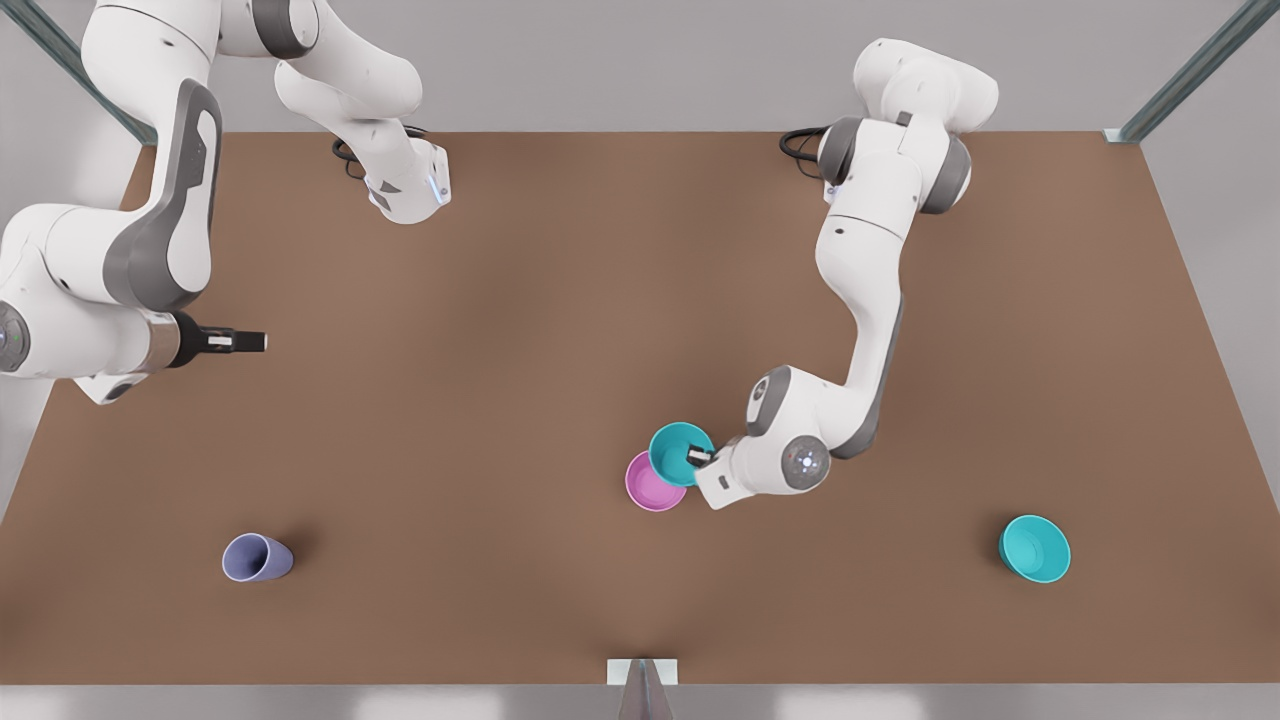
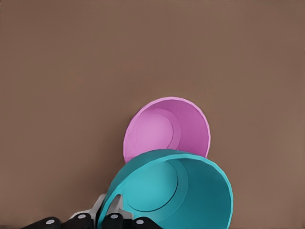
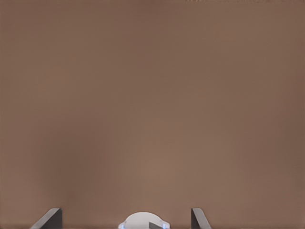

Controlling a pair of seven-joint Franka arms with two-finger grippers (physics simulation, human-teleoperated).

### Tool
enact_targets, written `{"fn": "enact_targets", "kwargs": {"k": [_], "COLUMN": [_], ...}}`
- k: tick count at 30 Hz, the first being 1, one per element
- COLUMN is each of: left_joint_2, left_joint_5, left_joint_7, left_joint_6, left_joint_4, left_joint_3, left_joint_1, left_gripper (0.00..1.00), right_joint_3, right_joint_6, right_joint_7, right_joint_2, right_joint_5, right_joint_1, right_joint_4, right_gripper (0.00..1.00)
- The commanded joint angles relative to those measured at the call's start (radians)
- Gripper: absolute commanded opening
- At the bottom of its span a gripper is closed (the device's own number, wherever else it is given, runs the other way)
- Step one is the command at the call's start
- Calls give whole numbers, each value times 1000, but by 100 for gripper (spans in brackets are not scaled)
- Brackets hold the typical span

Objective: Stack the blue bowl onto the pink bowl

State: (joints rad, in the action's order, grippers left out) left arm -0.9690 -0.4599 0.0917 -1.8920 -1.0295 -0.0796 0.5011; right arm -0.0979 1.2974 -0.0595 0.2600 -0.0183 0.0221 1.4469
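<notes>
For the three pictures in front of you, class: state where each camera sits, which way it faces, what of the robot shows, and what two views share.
Front view: high above, facing down on the brown table; both white arms show, the waiting right gripper at this view's left.
Left wrist view: on the left arm, looking past its left gripper, shut on the small round teal plastic bowl, towards the small round pink plastic bowl.
Right wrist view: on the right arm, facing bare table; open fingertips show.
Shared: front and left wrist views both show teal bowl overlapping pink bowl.
</notes>
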Motion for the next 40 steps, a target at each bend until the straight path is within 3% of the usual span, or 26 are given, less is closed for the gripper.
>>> {"fn": "enact_targets", "kwargs": {"k": [1,10,20,21,22,25,27,28,29,31,32,33,34,40], "left_joint_2": [-2,-46,-45,-46,-45,4,149,260,331,397,461,560,715,740], "left_joint_5": [-11,-34,-33,-33,-29,-19,-6,-5,62,230,250,367,557,460], "left_joint_7": [956,959,971,964,961,959,814,569,311,47,2,3,5,34], "left_joint_6": [44,-160,-145,-145,-145,-56,286,522,625,646,685,650,486,490], "left_joint_4": [12,12,2,2,2,2,2,3,12,12,-1,-58,-255,-284], "left_joint_3": [9,23,44,44,44,29,-125,-316,-448,-463,-401,-39,149,147], "left_joint_1": [-4,-4,20,20,20,5,-19,-19,-19,-19,-79,-325,-420,-438], "left_gripper": [21,21,21,30,100,100,100,100,100,100,100,100,100,100], "right_joint_3": [0,0,-2,-2,-2,-2,-2,-2,-2,-2,-2,-2,-2,-2], "right_joint_6": [2,0,5,6,7,7,7,7,7,7,7,10,45,49], "right_joint_7": [-17,-17,-19,-19,-19,-20,-20,-20,-20,-20,-20,-20,-17,-14], "right_joint_2": [-1,1,8,8,8,8,10,8,10,8,8,5,-4,-22], "right_joint_5": [-2,-2,-2,-2,-2,-2,-2,-2,-2,-2,-2,0,0,0], "right_joint_1": [1,1,2,2,2,4,4,4,4,4,4,4,4,2], "right_joint_4": [0,0,0,0,0,1,1,1,1,-2,-3,-6,-10,-6], "right_gripper": [100,100,100,100,100,100,100,100,100,100,100,100,100,100]}}
